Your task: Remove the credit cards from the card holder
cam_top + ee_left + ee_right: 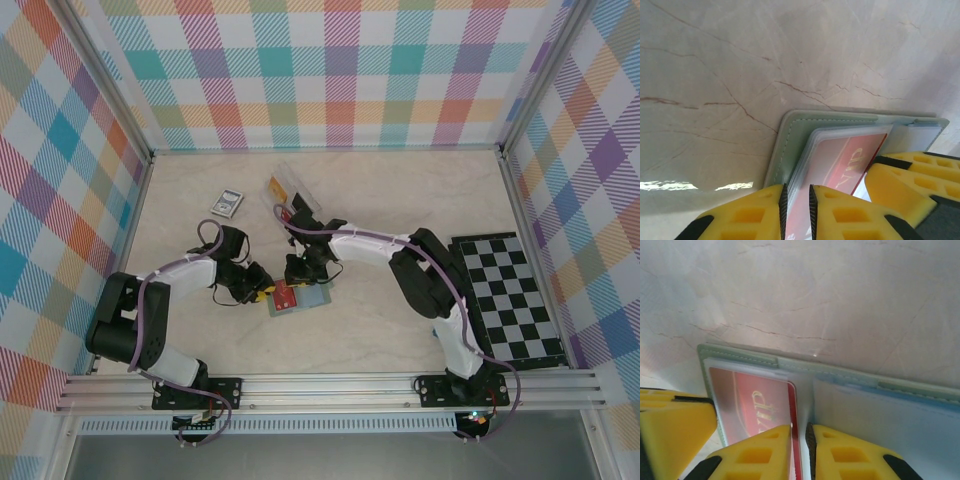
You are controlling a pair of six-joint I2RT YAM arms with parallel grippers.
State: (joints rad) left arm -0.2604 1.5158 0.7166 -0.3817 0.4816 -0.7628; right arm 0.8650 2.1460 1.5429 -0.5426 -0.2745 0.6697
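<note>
Zero cards confirmed out. Seeing one red card [285, 298] seated in the clear sleeve of the card holder [318, 298], lying open at centre of the table [420, 200]. Reading the left gripper [797, 212], at the holder's 9 o'clock, as partly open over the card's sleeved edge. Reading the right gripper [800, 452], at its 12 o'clock, as slightly open over the card's edge beside the fold. Can't tell whether the other pockets hold more. Further out at 12 o'clock, spotting a clear tray [297, 197] with something orange inside, too small to call a card. Left to do, by my read: slide the red card free, then check the remaining pockets.
</note>
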